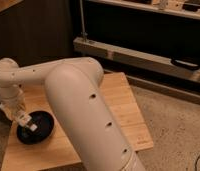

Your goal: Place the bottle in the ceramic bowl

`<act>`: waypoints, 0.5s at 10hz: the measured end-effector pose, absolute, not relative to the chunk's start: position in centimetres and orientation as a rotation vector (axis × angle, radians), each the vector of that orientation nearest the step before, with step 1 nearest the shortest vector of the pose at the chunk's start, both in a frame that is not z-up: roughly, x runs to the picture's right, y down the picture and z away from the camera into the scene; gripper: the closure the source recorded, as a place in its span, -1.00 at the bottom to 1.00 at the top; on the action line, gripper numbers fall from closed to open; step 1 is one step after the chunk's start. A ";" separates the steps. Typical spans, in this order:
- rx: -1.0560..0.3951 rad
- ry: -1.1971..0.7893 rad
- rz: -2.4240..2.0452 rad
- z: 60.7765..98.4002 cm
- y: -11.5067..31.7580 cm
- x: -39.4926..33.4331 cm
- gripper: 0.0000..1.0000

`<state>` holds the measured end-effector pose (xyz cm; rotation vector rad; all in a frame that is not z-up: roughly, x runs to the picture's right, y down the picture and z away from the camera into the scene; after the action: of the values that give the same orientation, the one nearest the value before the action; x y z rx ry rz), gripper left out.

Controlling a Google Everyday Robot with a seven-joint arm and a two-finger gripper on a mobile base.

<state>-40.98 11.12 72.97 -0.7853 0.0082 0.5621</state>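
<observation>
The gripper (23, 119) hangs at the far-left end of the arm (83, 110), directly over the ceramic bowl (38, 129) on the wooden table (118, 105). The gripper's own pale fingertip is over the bowl's interior. Whether the gripper has a clamp on anything cannot be told.

No readable text, brand, number or sign is being shown anywhere; the gripper, at the near left over the ceramic bowl (40, 130), is being shown without legible print.
</observation>
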 end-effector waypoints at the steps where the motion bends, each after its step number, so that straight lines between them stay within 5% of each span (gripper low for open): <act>1: -0.772 -0.019 0.537 72.7 12.3 -40.3 0.47; 5: -0.738 -0.079 0.491 72.2 15.3 -38.2 -0.32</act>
<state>-38.20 15.29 72.22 -0.7381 -0.0795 0.4906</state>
